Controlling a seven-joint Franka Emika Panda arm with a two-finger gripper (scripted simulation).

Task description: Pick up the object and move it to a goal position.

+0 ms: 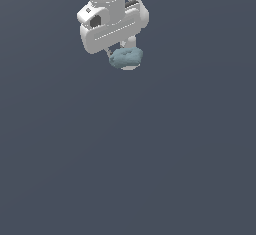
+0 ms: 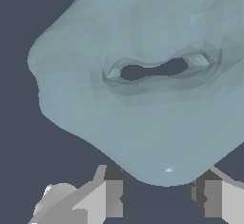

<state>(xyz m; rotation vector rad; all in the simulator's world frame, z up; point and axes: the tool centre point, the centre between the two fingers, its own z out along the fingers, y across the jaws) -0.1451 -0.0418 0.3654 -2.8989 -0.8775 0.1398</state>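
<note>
Gripper (image 1: pixel 126 55) up near the top of the exterior view, white hand angled down, and the object (image 1: pixel 126 58) tucked right beneath it! That teal-blue lump sits between the fingers (image 1: pixel 131 43), touching them as far as this angle shows, with 1 finger plainly visible above it and the other mostly hidden by the lump and the hand.

Over to the wrist view: the object (image 2: pixel 143 89) fills nearly the whole picture, bumpy and faceted, with a slot-like hole through its middle. 2 grey fingertips (image 2: pixel 112 197) poke in at the edge, 1 on either side of its narrow end. So the jaws look closed on the lump, holding it by its sides.

My read on the step: the pick looks done or very nearly done, and this is the carry. Whether the lump is off the ground is hard to say; the floor is 1 flat dark field with no shadow to judge height by.

No goal marker shows in either view, so I cannot say which way the goal lies or how far along the move is. The next move calls for a steady grip and smooth travel, since a rounded, lumpy shape held near 1 end could twist or slip between the pads.

Containers? None in sight, so nothing to report inside any.
</note>
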